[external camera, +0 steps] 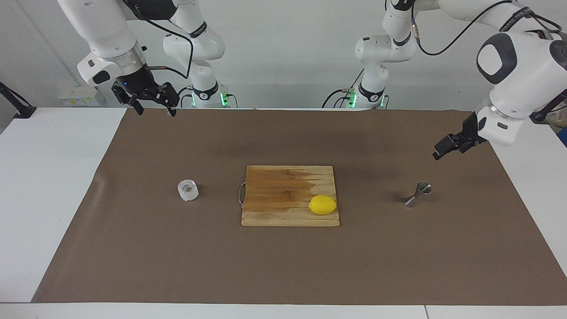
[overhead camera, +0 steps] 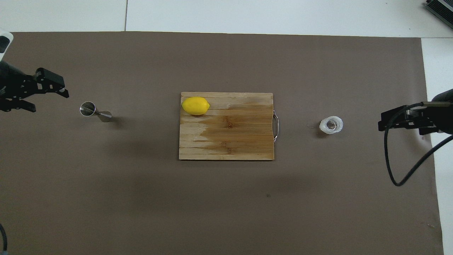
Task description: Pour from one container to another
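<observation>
The short clear glass tumbler (external camera: 188, 190) stands on the brown mat toward the right arm's end of the table; it also shows in the overhead view (overhead camera: 331, 125). The silver hourglass jigger (external camera: 418, 194) stands upright toward the left arm's end, also seen from above (overhead camera: 93, 110). My right gripper (external camera: 153, 108) is open and empty, raised over the mat's edge, apart from the tumbler; from above it (overhead camera: 381, 124) is beside the tumbler. My left gripper (external camera: 438, 154) is open and empty, raised beside the jigger; it also shows in the overhead view (overhead camera: 49, 101).
A wooden cutting board (external camera: 274, 186) with a metal handle lies in the middle of the mat, between tumbler and jigger, also in the overhead view (overhead camera: 230, 141). A yellow lemon (external camera: 322, 204) lies on its corner toward the jigger, seen from above too (overhead camera: 195, 106).
</observation>
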